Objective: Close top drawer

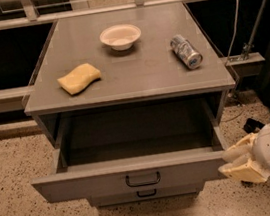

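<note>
The top drawer (85, 183) of the grey cabinet is pulled far out and looks empty inside. Its wide flat front panel carries a dark loop handle (143, 180). A narrower drawer front with a similar handle (147, 193) shows just below it. My gripper (236, 161), with cream-coloured fingers on a white wrist, is at the lower right, right at the right end of the top drawer's front panel. Whether it touches the panel is not clear.
On the cabinet top (145, 73) lie a yellow sponge (79, 78), a white bowl (121, 36) and a tin can on its side (186, 52). A metal rail with a cable and pole (244, 28) stands to the right. The floor is speckled (7, 164).
</note>
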You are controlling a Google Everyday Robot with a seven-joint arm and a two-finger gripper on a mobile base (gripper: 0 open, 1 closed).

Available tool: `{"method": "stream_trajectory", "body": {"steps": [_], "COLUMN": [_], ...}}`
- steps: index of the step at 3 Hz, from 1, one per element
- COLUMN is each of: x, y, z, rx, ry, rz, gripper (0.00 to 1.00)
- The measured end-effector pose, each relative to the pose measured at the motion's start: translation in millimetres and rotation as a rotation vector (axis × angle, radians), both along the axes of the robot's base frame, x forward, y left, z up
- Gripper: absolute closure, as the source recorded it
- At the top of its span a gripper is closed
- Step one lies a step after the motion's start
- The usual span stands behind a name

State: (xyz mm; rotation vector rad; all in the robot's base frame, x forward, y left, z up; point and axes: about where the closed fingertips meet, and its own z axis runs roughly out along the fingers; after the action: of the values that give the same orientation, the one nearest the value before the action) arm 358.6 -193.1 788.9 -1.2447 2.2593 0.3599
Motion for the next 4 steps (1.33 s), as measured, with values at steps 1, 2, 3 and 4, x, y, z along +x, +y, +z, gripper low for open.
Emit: {"method": "stream_trajectory", "body": {"steps": [1,2,3,4], "x": [2.5,18.4,40.2,60.8], "y": [-3.2,-14.4,-20.1,-18.0], "z": [-12.3,-63.1,-111.1,-120.3], "rx": [0.022,0.031,0.046,0.022], "ry": [0.022,0.085,0.088,0.031], "rz": [-0.022,-0.069,-0.105,-0.115], "gripper": [0.88,1.0,1.0,1.0]}}
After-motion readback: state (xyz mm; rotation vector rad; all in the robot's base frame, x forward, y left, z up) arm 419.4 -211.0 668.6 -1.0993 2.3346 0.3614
